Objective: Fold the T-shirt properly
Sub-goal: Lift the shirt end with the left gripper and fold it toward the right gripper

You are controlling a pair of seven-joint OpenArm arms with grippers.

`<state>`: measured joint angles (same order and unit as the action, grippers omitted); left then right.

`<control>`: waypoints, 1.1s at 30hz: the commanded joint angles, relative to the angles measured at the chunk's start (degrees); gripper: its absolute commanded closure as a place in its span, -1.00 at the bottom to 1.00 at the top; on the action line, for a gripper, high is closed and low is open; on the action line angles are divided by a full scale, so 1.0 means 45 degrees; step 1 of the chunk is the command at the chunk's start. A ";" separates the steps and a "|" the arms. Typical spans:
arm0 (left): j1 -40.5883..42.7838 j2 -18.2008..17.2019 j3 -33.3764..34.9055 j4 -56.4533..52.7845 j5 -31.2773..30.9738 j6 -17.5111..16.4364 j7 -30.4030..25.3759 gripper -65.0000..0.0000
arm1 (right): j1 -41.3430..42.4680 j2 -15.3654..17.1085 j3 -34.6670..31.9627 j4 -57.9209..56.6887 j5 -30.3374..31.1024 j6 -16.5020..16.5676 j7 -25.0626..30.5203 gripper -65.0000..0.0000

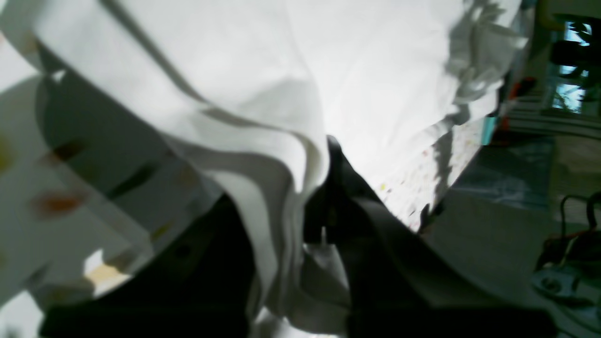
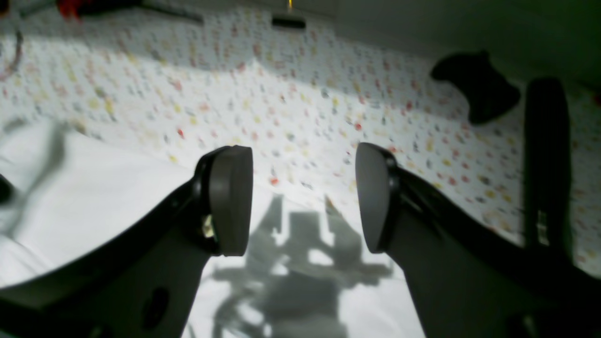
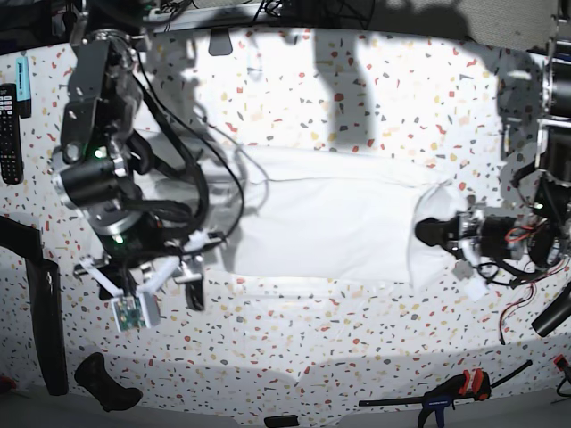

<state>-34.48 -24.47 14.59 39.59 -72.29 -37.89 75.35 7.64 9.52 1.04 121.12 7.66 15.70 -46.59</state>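
T-shirt (image 3: 330,223): is being shown spread flat across the middle of the speckled tabletop (image 3: 357,98), lying as a wide white band; wrinkles are being seen at its end below the right arm, and the opposite end is being lifted into a raised, folded corner.

Left gripper (image 3: 446,234): is being held nearly closed on the T-shirt's edge; in the left wrist view, bunched layers of white cloth (image 1: 281,188) are being pinched between the dark jaws, with the rest of the cloth being seen stretching away over the table.

Right gripper (image 2: 304,197): is being held wide apart with nothing between its pads (image 2: 230,197); it is being kept above the white cloth (image 2: 94,202), and its shadow is being cast onto the fabric below.

Tabletop edges: a black remote control (image 3: 8,134) is being seen at the edge beside the right arm; a black clamp with an orange trigger (image 3: 451,390) is being seen lying along the near edge, well apart from the T-shirt.

Black object (image 2: 474,87): is being seen resting on the speckled surface beyond the right gripper; its kind cannot be told.
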 commanded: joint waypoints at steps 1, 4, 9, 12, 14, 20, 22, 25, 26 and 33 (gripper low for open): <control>-0.0418 0.0058 -0.0083 0.0291 -0.0175 -0.0063 -0.0019 1.00 | 0.0340 -0.0131 0.0039 0.0228 0.0010 -0.0010 0.0350 -0.05; -0.0413 0.0393 -0.0078 0.0855 0.0228 0.0024 -0.0015 1.00 | 0.0534 -0.0578 0.0039 0.0228 0.0010 -0.0010 0.0359 -0.05; -0.0413 0.0389 -0.0083 0.2433 0.0379 0.0175 0.0029 1.00 | 0.0704 -0.0855 0.0039 0.0228 0.0010 -0.0005 0.0364 -0.05; -0.0413 0.0398 -0.0078 0.3274 0.0403 0.0622 0.0078 1.00 | 0.0831 -0.0889 0.0039 0.0228 0.0015 -0.0005 0.0384 -0.05; -0.0384 0.0432 -0.0078 0.3789 0.0403 0.0612 0.0165 1.00 | 0.0971 -0.0889 0.0039 0.0228 0.0010 -0.0005 0.0403 -0.05; -0.0374 0.0709 -0.0078 0.4333 0.0588 0.0806 0.0257 1.00 | 0.1841 -0.1195 0.0389 0.0228 0.0146 -0.0019 0.0597 -0.05; -0.0374 0.0981 -0.0078 0.4333 0.0850 0.0845 0.0243 1.00 | 0.2142 -0.1545 0.0801 0.0238 0.0913 -0.0019 0.0607 -0.05; -0.0379 0.1525 -0.0078 0.4333 0.0879 0.0908 0.0248 1.00 | 0.2356 -0.2025 0.1404 0.0563 0.1690 0.0078 0.0588 -0.05; -0.0379 0.1744 -0.0078 0.4333 0.0942 0.0908 0.0243 1.00 | 0.2341 -0.2098 0.1530 0.0816 0.1676 0.0165 0.0563 -0.05; -0.0379 0.3342 -0.0078 0.4333 0.2370 0.1389 -0.0126 1.00 | 0.1287 -0.2108 0.1865 0.2181 0.0733 0.0529 0.0248 -0.05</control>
<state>-34.28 -9.56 14.59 58.13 -59.88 -31.48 75.61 12.03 -0.01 9.56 129.93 10.35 17.87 -47.55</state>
